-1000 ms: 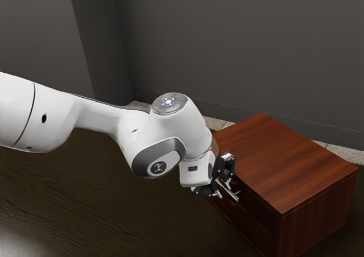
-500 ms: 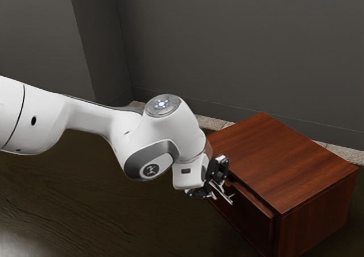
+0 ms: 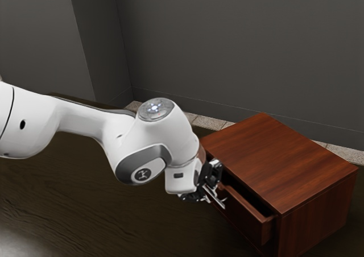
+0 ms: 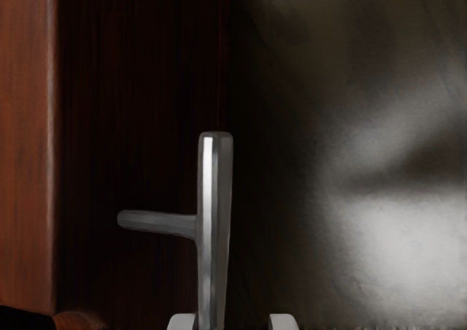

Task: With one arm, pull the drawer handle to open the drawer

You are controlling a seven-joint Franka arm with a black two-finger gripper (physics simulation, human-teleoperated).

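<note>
Operator: Drawer's come out over the last second. It was nearly flush with the cabinet (image 3: 287, 163), and now the top drawer (image 3: 242, 211) juts forward with a dark gap open behind its front. My arm has drawn back toward the exterior view's left by the same amount.

Spotter: Where's the hand?

Operator: The gripper (image 3: 209, 187) sits right at the handle (image 3: 218, 197), at the drawer's front face. On the wrist view the metal bar (image 4: 215, 220) runs straight down into the hand, with its mounting post (image 4: 155, 221) going off to the dark wood of the drawer front (image 4: 131, 111).

Spotter: Clamped on it?

Operator: I can't tell. The bar lies in line with the hand, but neither view shows whether it's squeezed or only hooked from behind. Either would drag the drawer along.

Spotter: Why that angle?

Operator: As I read it, the hand can reach along the drawer front at a slant as long as the pull runs along the slides. A skewed pull could bind the drawer or let the bar slip free.

Spotter: Progress?

Operator: Partly open, I'd say. The drawer is still well inside the cabinet, with bare floor (image 3: 68, 223) in front to back into.
</note>
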